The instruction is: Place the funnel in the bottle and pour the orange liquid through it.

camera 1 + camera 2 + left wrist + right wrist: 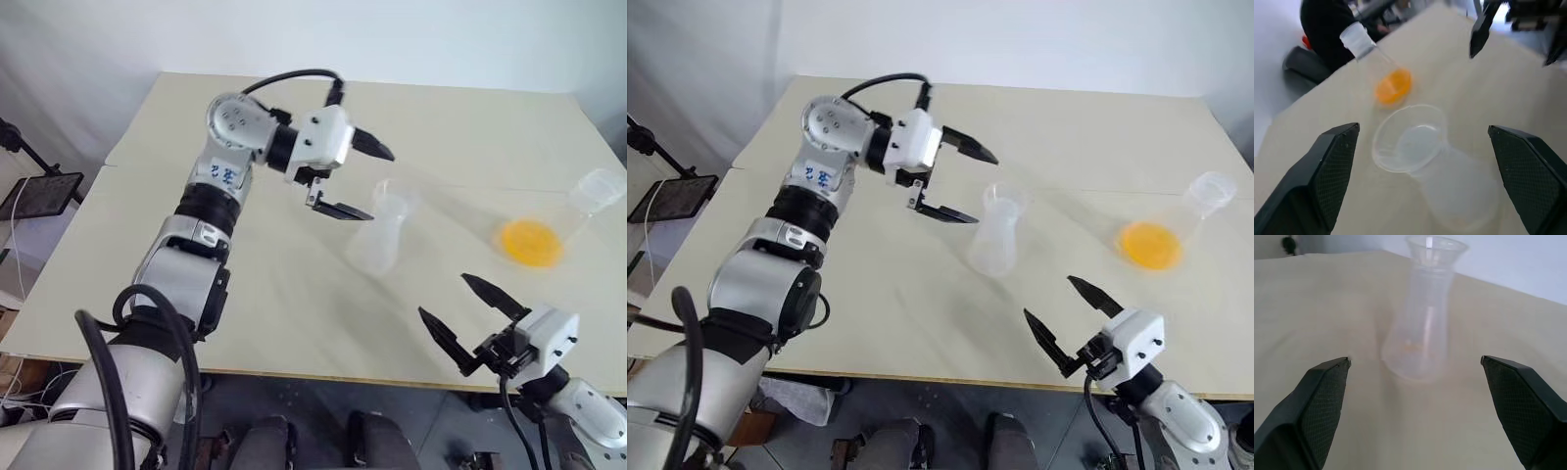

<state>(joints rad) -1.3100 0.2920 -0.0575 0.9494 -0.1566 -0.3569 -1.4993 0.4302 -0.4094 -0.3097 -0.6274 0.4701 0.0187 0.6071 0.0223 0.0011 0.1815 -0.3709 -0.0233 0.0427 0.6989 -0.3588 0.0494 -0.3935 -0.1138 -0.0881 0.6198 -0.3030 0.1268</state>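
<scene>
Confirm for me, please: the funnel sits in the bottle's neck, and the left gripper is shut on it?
Not quite. The funnel does sit in the bottle, but the left gripper is open, its fingers apart beside the funnel, as the left wrist view shows.

Clear plastic on a matt table

The bottle (375, 240) ahead of the left gripper's fingers (1334, 166) is frosty, translucent plastic, the funnel (1408, 137) in its neck thin and glass-clear. The fingers are black with a fine meshed texture. The conical flask (563, 220) is glossy clear plastic around orange liquid (530, 242); the table (245, 294) is smooth, matt beige.
</scene>
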